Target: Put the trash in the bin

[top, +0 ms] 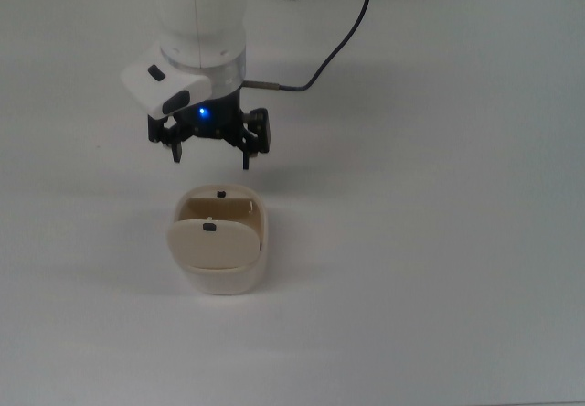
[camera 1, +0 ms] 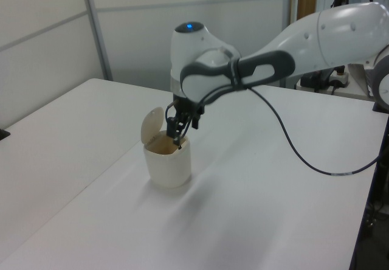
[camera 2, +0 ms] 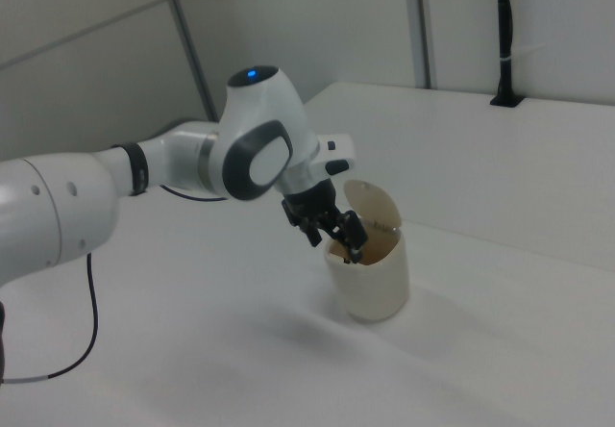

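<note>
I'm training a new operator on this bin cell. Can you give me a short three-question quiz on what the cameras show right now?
1. True or false: the tool grips a wad of paper.
2. The bin's flap lid is: A) shut, B) swung open, C) lying on the table.
3. In the top view, is the tool above or below the bin in the picture?

Key: 1. False; its fingers are spread and empty. 2. B. 3. Above, clear of the bin's opening.

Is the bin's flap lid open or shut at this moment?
Open. The bin stands upright with its flap lid raised, exposing the interior, with the empty gripper off to one side.
</note>
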